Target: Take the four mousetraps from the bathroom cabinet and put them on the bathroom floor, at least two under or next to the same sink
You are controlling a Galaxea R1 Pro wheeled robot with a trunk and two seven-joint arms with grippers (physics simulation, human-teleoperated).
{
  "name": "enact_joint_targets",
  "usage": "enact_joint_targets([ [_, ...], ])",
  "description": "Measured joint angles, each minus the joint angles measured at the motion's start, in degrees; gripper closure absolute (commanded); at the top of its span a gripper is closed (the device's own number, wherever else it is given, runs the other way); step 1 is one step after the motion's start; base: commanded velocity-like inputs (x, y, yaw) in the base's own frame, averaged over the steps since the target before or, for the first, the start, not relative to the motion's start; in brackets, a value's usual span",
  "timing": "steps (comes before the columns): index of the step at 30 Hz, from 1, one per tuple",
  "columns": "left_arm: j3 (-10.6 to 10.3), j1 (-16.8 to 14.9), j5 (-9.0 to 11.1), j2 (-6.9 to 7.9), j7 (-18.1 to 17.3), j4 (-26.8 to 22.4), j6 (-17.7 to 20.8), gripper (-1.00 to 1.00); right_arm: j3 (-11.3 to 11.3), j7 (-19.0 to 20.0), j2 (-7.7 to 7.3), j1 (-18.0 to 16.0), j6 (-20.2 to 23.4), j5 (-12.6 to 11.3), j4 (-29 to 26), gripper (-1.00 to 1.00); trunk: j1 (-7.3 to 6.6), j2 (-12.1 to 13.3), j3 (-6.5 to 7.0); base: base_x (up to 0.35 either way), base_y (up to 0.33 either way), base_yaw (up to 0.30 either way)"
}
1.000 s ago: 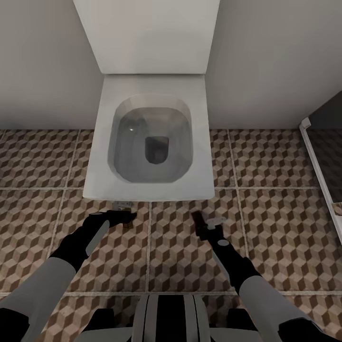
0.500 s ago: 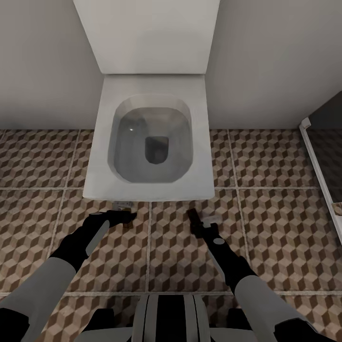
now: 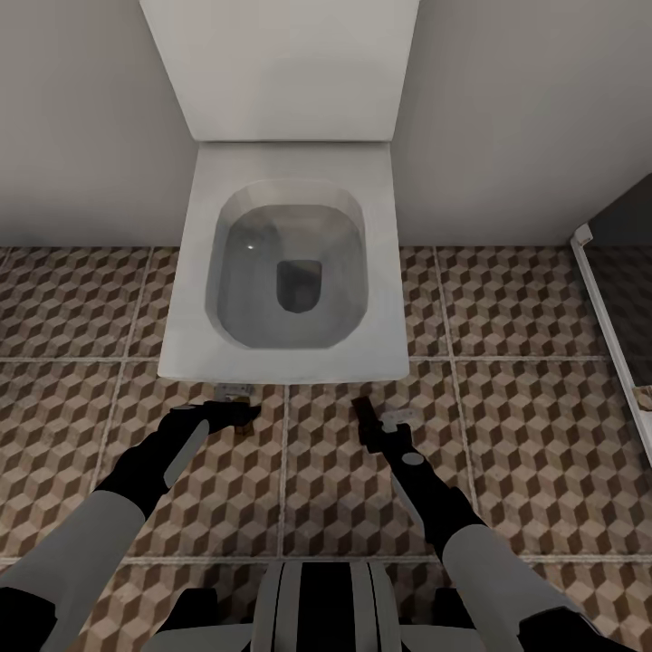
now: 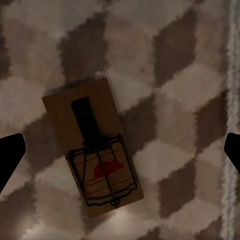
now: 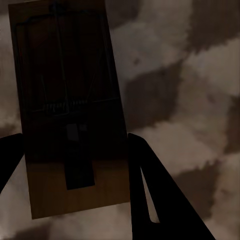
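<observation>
The mousetrap (image 4: 91,152) below my left arm is a matt tan wooden board with dark metal wire and a red printed mark. The other mousetrap (image 5: 70,115), between my right jaws, looks like the same dull wood. The bathroom floor (image 3: 534,435) is smooth printed tile; the toilet (image 3: 290,263) is glossy white.

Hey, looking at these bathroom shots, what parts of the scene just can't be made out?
- Head view: the mousetrap by the left gripper is mostly hidden under the gripper.
- Right wrist view: the held mousetrap lies in shadow; its wire parts are barely legible.
- Head view: the object at the right edge is cut off, unidentifiable.
</observation>
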Motion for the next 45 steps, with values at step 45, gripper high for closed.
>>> enact_joint_targets([
  [45, -0.1, 0.0, 0.1, -0.16, 0.0, -0.2, 0.0, -1.00, -0.2, 5.5, -4.04, 0.0, 5.2, 0.2, -0.2, 1.00, 0.00, 0.0, 0.00, 0.000, 0.000, 0.000],
])
